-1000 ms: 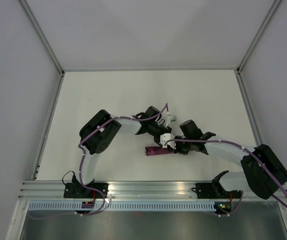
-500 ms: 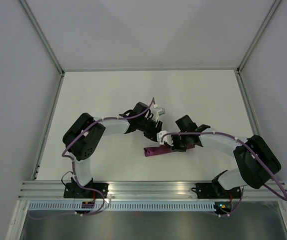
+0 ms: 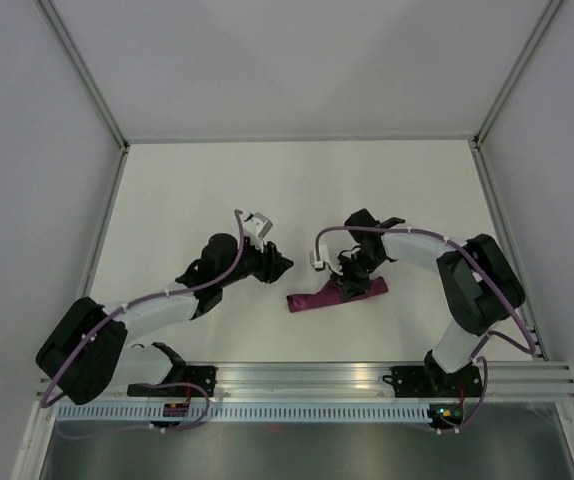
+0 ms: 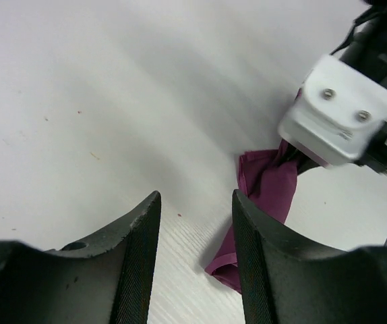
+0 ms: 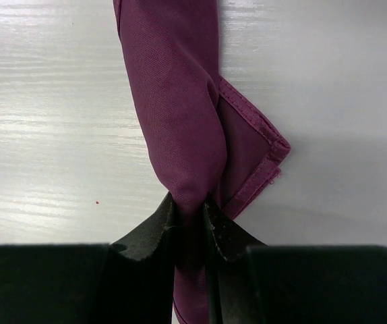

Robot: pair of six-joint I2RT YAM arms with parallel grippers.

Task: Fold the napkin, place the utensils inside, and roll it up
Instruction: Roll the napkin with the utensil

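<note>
Now: deep magenta-purple cloth napkin lies as a tight roll on the white table, mid-field, just ahead of the R arm. R gripper pinches the roll toward its right-hand end, black fingertips pressed into the fabric. L gripper is spread, empty, off to the roll's left, not touching. Cutlery not in sight; can't tell if wrapped inside. Step, by my read: finishing & settling the roll. To do it well: pinch low on the bundle, tuck loose hemmed corner under before release, else it may unwind. Long axis runs approx left-right in top view, right end angled slightly away from the bases; in R wrist view it points straight away from the fingers
</note>
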